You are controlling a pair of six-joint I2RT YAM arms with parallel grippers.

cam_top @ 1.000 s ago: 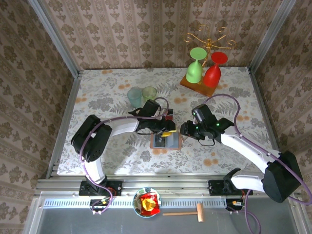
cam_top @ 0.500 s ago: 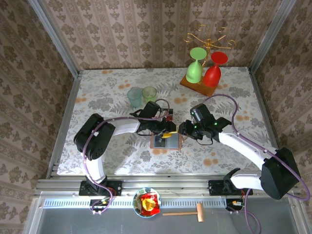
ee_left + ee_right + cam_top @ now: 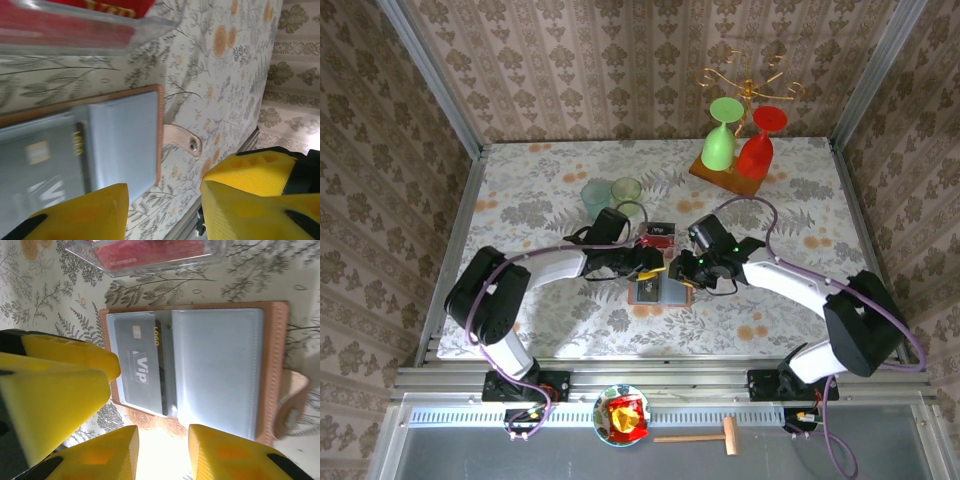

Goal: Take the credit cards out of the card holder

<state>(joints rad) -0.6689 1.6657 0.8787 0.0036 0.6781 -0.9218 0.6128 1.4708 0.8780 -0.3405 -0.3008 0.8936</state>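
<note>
- The card holder (image 3: 220, 370) lies open on the table (image 3: 580, 320), a grey card (image 3: 137, 367) in its pocket.
- The left gripper (image 3: 165, 212) is at its edge, fingers partly apart, empty.
- The right gripper (image 3: 162, 452) is at another edge, fingers partly apart, holding nothing.

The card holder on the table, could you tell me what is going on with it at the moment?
The card holder lies open on the table, with a grey card tucked in one pocket. The left end effector and the right end effector both hover close over it, jaws apart and holding nothing. No card is being gripped yet.
</note>
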